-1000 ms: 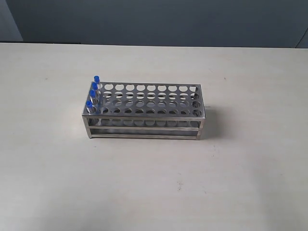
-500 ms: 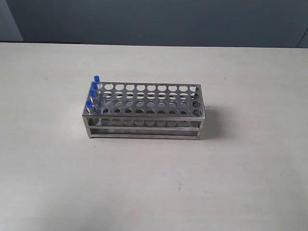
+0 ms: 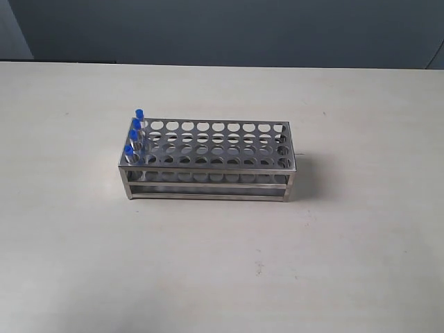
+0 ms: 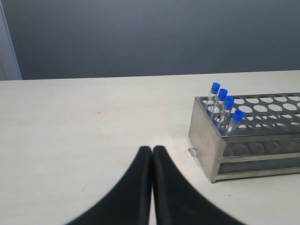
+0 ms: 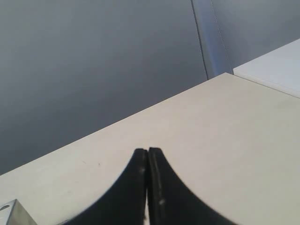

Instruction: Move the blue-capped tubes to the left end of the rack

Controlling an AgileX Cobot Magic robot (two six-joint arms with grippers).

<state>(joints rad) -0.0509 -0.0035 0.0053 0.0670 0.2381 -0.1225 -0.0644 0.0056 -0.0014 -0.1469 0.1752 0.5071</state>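
Observation:
The stainless-steel rack [image 3: 208, 161] stands near the middle of the pale table. Several blue-capped tubes [image 3: 133, 135] stand upright in the holes at its left end, one per row, their caps above the top plate. Neither arm shows in the exterior view. In the left wrist view the rack [image 4: 206, 140] and the blue-capped tubes [image 4: 225, 105] lie a short way beyond my left gripper [image 4: 152, 151], which is shut with nothing between its black fingers. My right gripper [image 5: 148, 152] is shut and empty too, over bare table; only a corner of the rack [image 5: 11, 210] shows there.
The pale table [image 3: 347, 250] ends at a dark grey wall [image 3: 229, 31] behind. A second white surface [image 5: 276, 70] adjoins the table's far corner in the right wrist view.

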